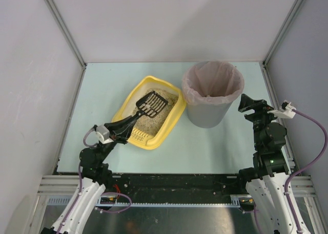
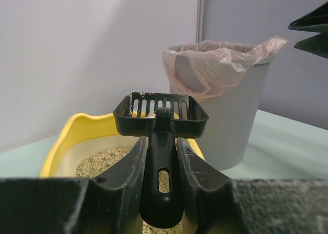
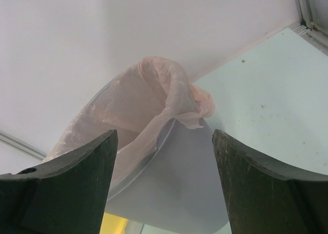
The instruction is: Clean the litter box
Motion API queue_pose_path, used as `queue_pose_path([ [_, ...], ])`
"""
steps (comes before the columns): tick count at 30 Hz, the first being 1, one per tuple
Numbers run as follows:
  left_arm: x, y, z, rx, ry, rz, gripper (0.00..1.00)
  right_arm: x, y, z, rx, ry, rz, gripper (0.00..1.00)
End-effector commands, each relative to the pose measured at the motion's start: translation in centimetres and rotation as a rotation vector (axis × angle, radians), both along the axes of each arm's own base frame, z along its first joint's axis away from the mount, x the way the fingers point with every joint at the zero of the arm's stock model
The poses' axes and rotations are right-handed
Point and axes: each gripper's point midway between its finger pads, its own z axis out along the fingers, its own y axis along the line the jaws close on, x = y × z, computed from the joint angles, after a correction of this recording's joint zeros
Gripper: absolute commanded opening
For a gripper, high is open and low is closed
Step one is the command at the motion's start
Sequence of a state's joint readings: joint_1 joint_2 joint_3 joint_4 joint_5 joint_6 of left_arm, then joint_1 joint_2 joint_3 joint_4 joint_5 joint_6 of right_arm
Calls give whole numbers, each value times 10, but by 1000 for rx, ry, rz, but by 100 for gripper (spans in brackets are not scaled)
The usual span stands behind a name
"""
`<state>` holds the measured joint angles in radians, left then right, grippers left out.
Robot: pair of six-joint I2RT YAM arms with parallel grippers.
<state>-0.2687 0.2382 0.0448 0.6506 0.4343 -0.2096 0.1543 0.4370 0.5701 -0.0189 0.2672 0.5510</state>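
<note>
The yellow litter box [image 1: 175,117] with beige litter sits mid-table; its rim also shows in the left wrist view [image 2: 82,129]. My left gripper [image 1: 123,127] is shut on the handle of a black slotted scoop [image 1: 151,103], whose head hangs over the litter. In the left wrist view the scoop [image 2: 160,113] is held level between the fingers [image 2: 130,167], above the litter. My right gripper [image 1: 246,104] is open and empty, just right of the grey bin [image 1: 211,111]. Its fingers [image 3: 82,167] frame the bin [image 3: 174,183].
The grey round bin with pinkish liner [image 2: 225,65] stands right beside the litter box's right side. Grey walls enclose the pale green table [image 1: 215,147] on three sides. A metal rail [image 1: 169,185] runs along the near edge.
</note>
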Motion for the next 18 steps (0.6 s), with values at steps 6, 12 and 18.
queue_pose_path([
  [6, -3, -1, 22, -53, -12, -17, 0, -4, -11, 11, -20, -37, -55, 80],
  [12, 2, -8, 29, -57, 117, -53, 0, -6, -12, 6, -25, -18, -58, 80],
  [18, 2, -6, 58, -27, 143, -34, 0, -7, -12, 6, -23, -19, -60, 80],
])
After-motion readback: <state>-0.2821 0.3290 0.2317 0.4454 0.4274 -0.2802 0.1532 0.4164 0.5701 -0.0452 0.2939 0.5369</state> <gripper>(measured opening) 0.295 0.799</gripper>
